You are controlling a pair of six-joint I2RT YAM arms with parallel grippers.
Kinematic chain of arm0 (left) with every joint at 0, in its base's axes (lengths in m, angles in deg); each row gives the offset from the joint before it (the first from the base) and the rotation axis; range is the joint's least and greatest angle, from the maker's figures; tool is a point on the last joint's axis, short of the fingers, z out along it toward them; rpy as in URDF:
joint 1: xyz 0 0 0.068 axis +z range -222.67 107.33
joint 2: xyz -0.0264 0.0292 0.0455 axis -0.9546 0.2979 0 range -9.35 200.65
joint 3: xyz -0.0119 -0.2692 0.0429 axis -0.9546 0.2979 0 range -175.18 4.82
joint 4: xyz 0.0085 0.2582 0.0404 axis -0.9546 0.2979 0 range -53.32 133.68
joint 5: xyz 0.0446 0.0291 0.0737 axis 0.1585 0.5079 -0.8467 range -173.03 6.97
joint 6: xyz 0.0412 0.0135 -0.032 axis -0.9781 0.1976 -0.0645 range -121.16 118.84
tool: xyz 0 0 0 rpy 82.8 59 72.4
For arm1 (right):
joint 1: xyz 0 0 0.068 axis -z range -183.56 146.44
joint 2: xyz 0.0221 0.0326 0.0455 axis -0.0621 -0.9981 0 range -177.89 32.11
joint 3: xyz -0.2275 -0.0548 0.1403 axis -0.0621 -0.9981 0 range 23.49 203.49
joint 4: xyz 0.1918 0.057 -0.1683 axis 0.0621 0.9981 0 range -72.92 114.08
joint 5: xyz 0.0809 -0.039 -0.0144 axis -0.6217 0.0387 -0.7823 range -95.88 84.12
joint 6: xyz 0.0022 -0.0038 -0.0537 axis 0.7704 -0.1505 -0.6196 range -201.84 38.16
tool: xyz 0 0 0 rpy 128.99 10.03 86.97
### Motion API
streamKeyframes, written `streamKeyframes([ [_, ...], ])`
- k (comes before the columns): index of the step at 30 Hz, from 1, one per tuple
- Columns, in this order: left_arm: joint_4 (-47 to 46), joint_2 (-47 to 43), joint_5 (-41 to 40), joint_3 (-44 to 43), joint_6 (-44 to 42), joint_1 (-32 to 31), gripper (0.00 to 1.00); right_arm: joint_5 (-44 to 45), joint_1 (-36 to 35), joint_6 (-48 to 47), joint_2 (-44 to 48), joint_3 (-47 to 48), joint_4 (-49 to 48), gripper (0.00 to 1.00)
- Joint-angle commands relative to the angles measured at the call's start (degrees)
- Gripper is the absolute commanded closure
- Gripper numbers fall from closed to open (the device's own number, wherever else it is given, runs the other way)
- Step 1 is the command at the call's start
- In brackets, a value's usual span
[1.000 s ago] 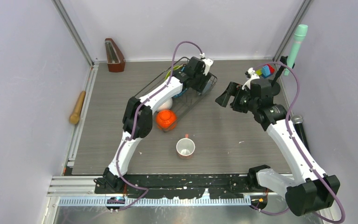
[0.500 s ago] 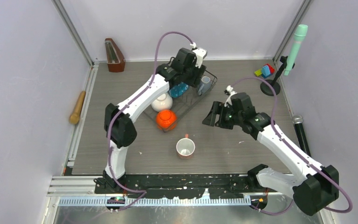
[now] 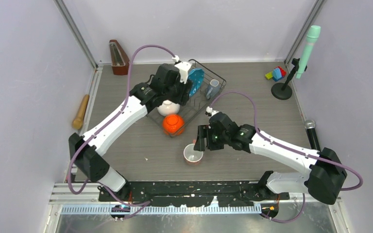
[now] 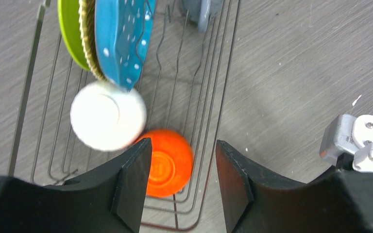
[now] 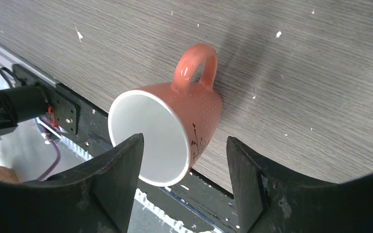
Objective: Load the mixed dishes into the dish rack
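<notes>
Now the right gripper hangs over the pink ceramic mug, jaws spread wide and holding nothing. The mug stands on the grey wood-grain table, on the near side of the black wire dish rack. Above that rack the left gripper is likewise parted and empty, with the white bowl and orange bowl below it and the white-dotted blue plate on edge farther back.

- The dish rack lies at an angle, mid-bench toward the far edge.
- The blue plate stands on edge inside it, with the grey mug just beside it on the right.
- The white bowl and orange bowl sit one behind the other at the rack's near end.
- The pink mug stands apart towards the near edge, its mouth showing.
- The right gripper hangs at the mug's far rim; contact cannot be determined.
- The left gripper is over the rack, its jaws obscured.
</notes>
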Motion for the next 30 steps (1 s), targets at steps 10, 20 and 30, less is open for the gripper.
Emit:
streamKeyframes([
  [10, -3.1, -15.6, -0.4, 13.2, 5.6, 1.3, 0.47, 12.8, -6.2, -0.1, -6.4, 4.4, 5.8, 0.55],
  [20, -4.5, -26.8, 0.6, 24.0, 6.9, 4.7, 0.26, 17.8, -6.8, -2.4, -5.4, 10.5, 10.5, 1.00],
  [30, -9.8, -29.3, 18.2, 27.5, 11.2, 6.3, 0.17, 19.2, 0.3, -7.7, 5.5, 15.8, 17.6, 1.00],
])
